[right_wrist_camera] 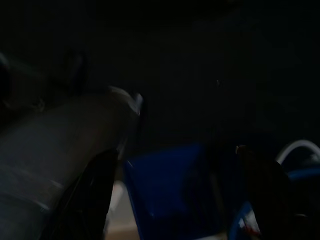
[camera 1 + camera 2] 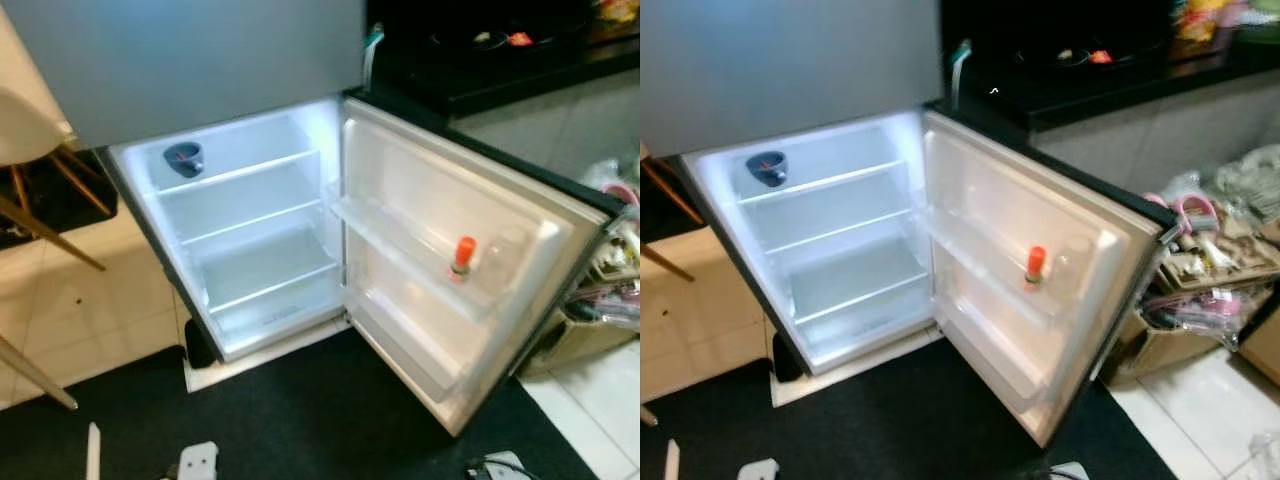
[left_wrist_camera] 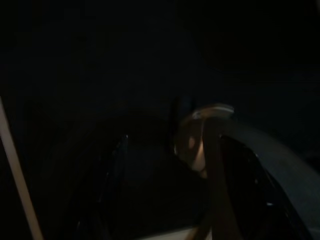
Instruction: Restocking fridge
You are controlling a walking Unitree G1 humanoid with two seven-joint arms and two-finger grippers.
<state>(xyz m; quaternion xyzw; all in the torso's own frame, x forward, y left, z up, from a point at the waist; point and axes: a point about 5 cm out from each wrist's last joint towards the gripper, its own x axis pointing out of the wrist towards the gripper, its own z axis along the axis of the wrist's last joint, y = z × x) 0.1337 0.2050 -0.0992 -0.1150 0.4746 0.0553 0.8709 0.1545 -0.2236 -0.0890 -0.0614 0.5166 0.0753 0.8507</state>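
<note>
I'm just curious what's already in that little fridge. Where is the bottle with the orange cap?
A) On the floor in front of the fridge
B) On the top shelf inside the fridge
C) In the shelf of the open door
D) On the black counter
C: the bottle with the orange cap stands upright in the door shelf of the open fridge.

Wrist views dark; claws unclear.
</note>
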